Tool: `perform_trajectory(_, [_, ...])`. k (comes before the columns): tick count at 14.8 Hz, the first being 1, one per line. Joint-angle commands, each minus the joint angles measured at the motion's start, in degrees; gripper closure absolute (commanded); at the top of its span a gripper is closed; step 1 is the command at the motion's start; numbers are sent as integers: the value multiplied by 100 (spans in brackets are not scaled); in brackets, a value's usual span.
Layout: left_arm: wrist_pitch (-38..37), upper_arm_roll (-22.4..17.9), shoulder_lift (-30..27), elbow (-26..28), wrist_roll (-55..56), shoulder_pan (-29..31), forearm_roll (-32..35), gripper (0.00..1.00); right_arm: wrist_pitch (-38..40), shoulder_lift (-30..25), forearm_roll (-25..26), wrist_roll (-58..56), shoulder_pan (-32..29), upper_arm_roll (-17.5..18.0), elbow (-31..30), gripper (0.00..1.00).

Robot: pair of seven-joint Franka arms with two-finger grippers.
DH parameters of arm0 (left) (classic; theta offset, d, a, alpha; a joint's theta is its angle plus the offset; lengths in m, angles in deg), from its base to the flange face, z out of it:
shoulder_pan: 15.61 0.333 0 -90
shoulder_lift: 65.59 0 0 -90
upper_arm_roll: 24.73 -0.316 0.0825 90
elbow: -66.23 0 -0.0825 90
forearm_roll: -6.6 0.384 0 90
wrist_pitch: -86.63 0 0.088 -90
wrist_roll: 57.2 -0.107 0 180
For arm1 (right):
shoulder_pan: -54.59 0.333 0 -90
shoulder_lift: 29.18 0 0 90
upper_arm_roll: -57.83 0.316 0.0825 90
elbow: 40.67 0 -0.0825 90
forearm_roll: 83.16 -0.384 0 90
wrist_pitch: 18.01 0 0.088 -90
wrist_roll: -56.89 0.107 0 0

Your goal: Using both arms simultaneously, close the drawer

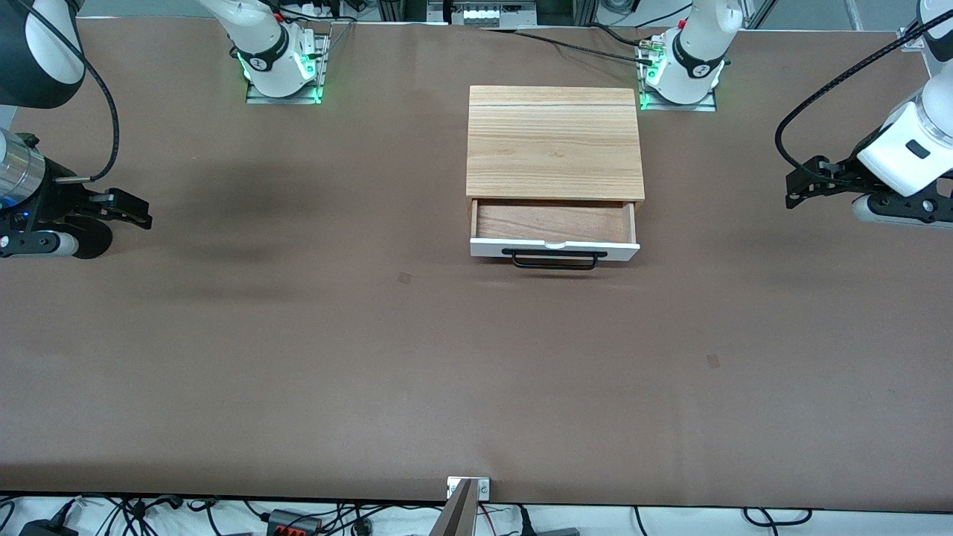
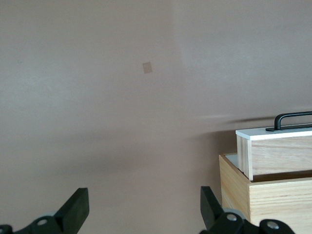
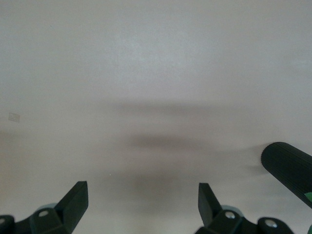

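Observation:
The light-wood cabinet (image 1: pixel 555 141) stands at the middle of the table, close to the arm bases. Its drawer (image 1: pixel 554 232) is pulled out toward the front camera, showing a brown wood interior, a white front panel and a black bar handle (image 1: pixel 554 258). The drawer (image 2: pixel 275 151) and handle (image 2: pixel 292 119) also show in the left wrist view. My left gripper (image 1: pixel 795 187) is open and empty, above the table toward the left arm's end, well apart from the drawer. My right gripper (image 1: pixel 141 211) is open and empty, above the table toward the right arm's end. Both fingertip pairs (image 2: pixel 78 204) (image 3: pixel 78 200) frame bare table.
The brown table (image 1: pixel 298 357) carries small square marks (image 1: pixel 404 278) (image 1: pixel 712 361). The arm bases (image 1: pixel 279 63) (image 1: pixel 681 71) stand along the table's edge by the cabinet. Cables hang past the edge nearest the front camera. A black ribbed part (image 3: pixel 287 165) shows in the right wrist view.

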Motion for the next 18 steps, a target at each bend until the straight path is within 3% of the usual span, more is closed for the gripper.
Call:
perform_trajectory(1, [-142,23,73,-181,-13,11,112,0,58,-55,-88,-80,-39,62,9,0])
perform_trajectory(18, [-397,23,108,-181,-4,-7,120,0,-3,15,-97,-89,23,79,9,0])
